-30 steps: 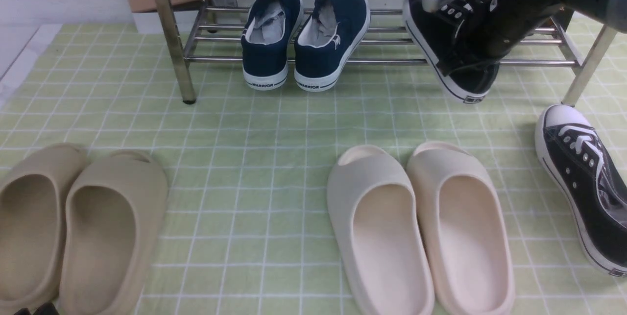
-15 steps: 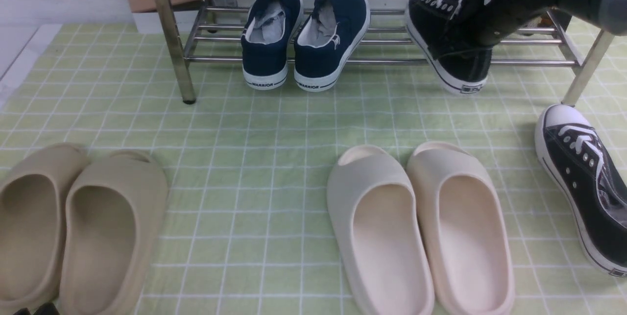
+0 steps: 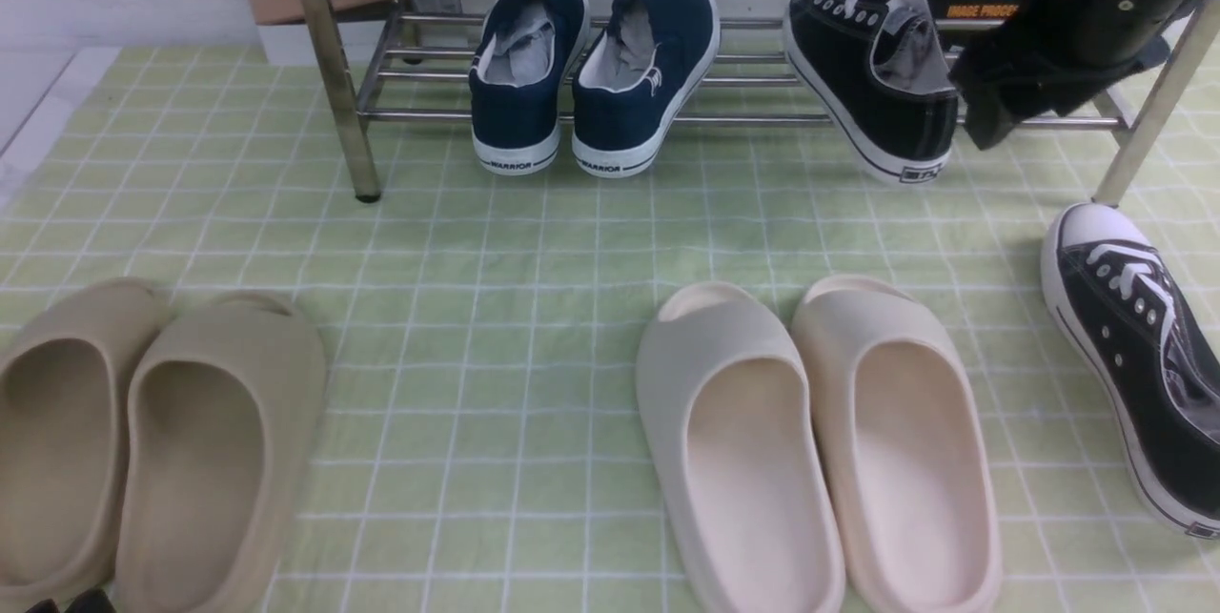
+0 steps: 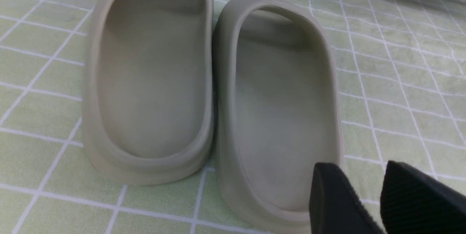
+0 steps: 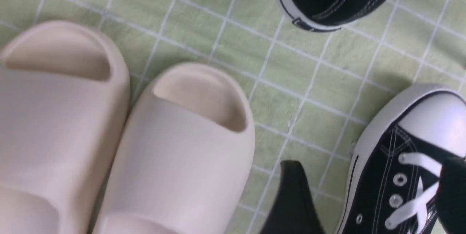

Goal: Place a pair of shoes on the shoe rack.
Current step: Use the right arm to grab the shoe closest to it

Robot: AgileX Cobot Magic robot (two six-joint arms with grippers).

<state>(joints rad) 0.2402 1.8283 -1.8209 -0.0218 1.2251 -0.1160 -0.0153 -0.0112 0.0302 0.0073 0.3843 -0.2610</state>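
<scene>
Front view: one black canvas white-laced sneaker is set on the shiny steel-tube shoe rack, its mate left before the rack's right leg; left wrist view: the left gripper is held slightly parted, empty; right wrist view: the right gripper is spread wide over the mate, judged next to be clasped.

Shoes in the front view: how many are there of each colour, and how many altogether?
Navy slip-ons: 2
Black sneakers: 2
Cream slides: 2
Tan slides: 2
Total: 8
</scene>
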